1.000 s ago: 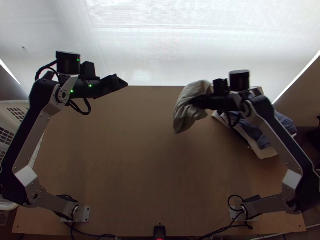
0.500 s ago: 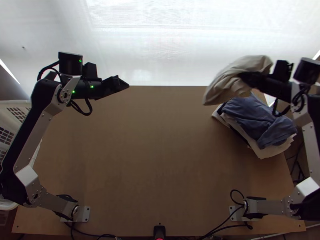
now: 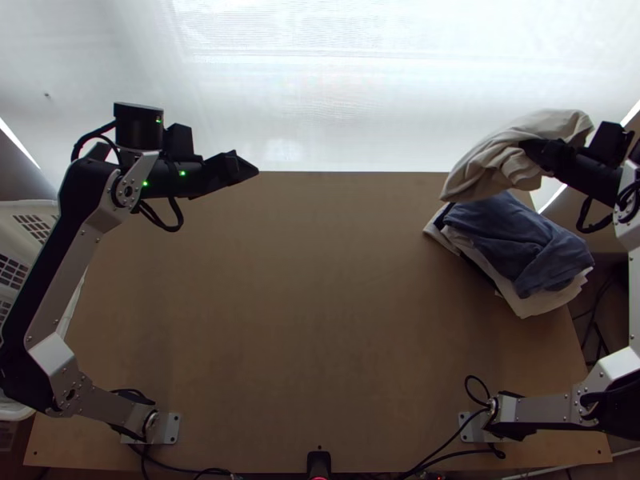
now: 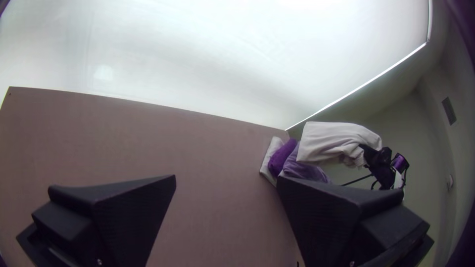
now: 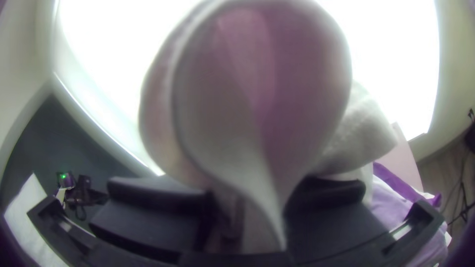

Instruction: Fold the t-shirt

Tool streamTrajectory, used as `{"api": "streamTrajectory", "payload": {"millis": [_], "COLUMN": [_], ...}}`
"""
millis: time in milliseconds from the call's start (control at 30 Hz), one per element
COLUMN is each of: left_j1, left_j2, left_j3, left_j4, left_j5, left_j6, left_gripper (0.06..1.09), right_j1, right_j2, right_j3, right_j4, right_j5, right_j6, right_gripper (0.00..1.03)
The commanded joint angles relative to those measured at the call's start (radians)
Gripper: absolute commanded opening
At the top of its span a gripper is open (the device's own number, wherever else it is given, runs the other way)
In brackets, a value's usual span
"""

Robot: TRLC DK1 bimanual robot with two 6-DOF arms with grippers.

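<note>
Beige cloth, the t-shirt [image 3: 492, 156], is clamped in the right gripper [image 3: 534, 150], bunched at the fingers, with a loose flap toward their eight o'clock. It is held up at about half past one from the middle of the table [image 3: 280, 320]. The fabric hides the fingertips from above, and in the right wrist view a rounded fold blocks much beyond them; I can't tell which part of the shirt is gripped. The right arm [image 3: 634, 296] is cut off at three o'clock.

Just beside the shirt in the top view, between two and three o'clock, lies a pile: a rumpled blue garment [image 3: 512, 240] over pale cloths [image 3: 532, 306]. Whether the shirt touches it is hard to make out.

Around eleven o'clock is the left gripper [image 3: 250, 168], its fingers standing wide apart.

Past the left arm [image 3: 58, 276], near nine o'clock, a white plastic basket [image 3: 30, 210] is cut off and partly covered by the arm; its contents can't be made out.
</note>
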Motion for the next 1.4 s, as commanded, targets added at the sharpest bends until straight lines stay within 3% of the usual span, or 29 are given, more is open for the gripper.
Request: {"api": "streamTrajectory", "payload": {"millis": [0, 400, 733, 1200, 1300, 1367], "left_j1": [0.003, 0.011, 0.030, 0.062, 0.056, 0.054], "left_j2": [-0.002, -0.004, -0.016, -0.042, -0.040, -0.040], "left_j3": [0.011, 0.026, 0.029, 0.023, 0.023, 0.023], "left_j4": [0.001, 0.001, -0.013, -0.054, -0.054, -0.053], "left_j5": [0.002, 0.008, 0.022, 0.046, 0.048, 0.048], "left_j6": [0.001, 0.001, 0.004, 0.031, 0.030, 0.030], "left_gripper": [1.05, 1.05, 1.05, 1.05, 1.05, 1.05], "right_j1": [-0.077, -0.278, -0.369, -0.392, -0.399, -0.415], "right_j2": [-0.025, -0.063, -0.085, -0.074, -0.066, -0.068], "right_j3": [-0.075, -0.279, -0.413, -0.436, -0.448, -0.449], "right_j4": [-0.019, -0.227, -0.257, -0.188, -0.163, -0.161], "right_j5": [-0.002, 0.003, 0.069, 0.199, 0.262, 0.268], "right_j6": [-0.024, -0.233, -0.363, -0.365, -0.365, -0.365], "right_gripper": [0.03, 0.03, 0.03, 0.04, 0.18, 0.21]}}
